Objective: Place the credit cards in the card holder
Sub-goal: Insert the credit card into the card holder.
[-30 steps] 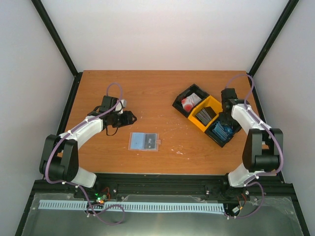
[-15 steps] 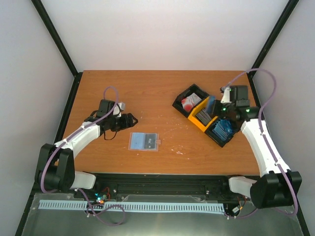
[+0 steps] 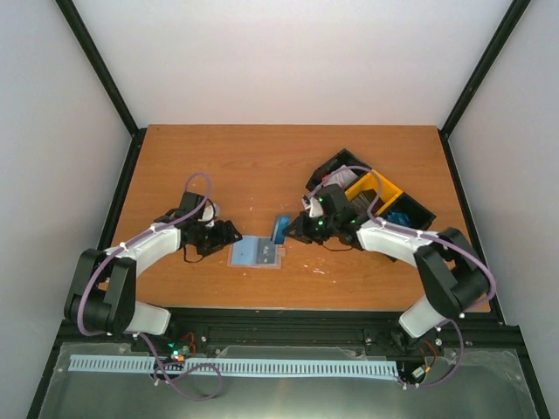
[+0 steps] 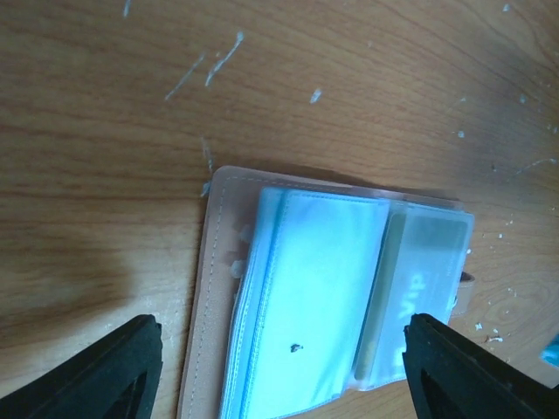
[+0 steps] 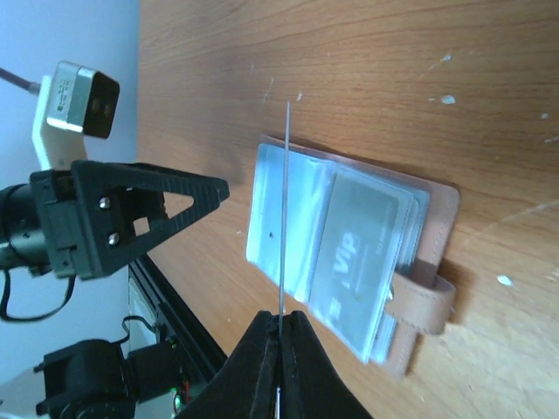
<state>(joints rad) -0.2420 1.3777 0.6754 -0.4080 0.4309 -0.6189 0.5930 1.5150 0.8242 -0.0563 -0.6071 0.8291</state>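
At lower centre of the top view, flat on the wooden table [image 3: 262,166]: card holder [image 3: 256,251], spread open, pale blue clear pockets up, tan-pink rim and strap tab showing.

Just left of it: left gripper [image 3: 229,234], jaws spread wide, nothing held. In the left wrist view, black fingertips [image 4: 105,375] low in both corners, straddling the holder's near edge.

Just right of it: right gripper [image 3: 295,229], pinched tight on a blue credit card [image 3: 281,229] standing on edge at the holder's strap side. Seen edge-on as a thin line in the right wrist view. Touching the pockets or not, cannot tell.

At upper right, partly hidden behind the right arm:
- black bin [image 3: 325,170] with white-and-red cards [image 3: 336,182]
- yellow bin [image 3: 384,185] with dark grey cards [image 3: 365,194]
- second black bin [image 3: 424,209] with blue cards [image 3: 399,216]
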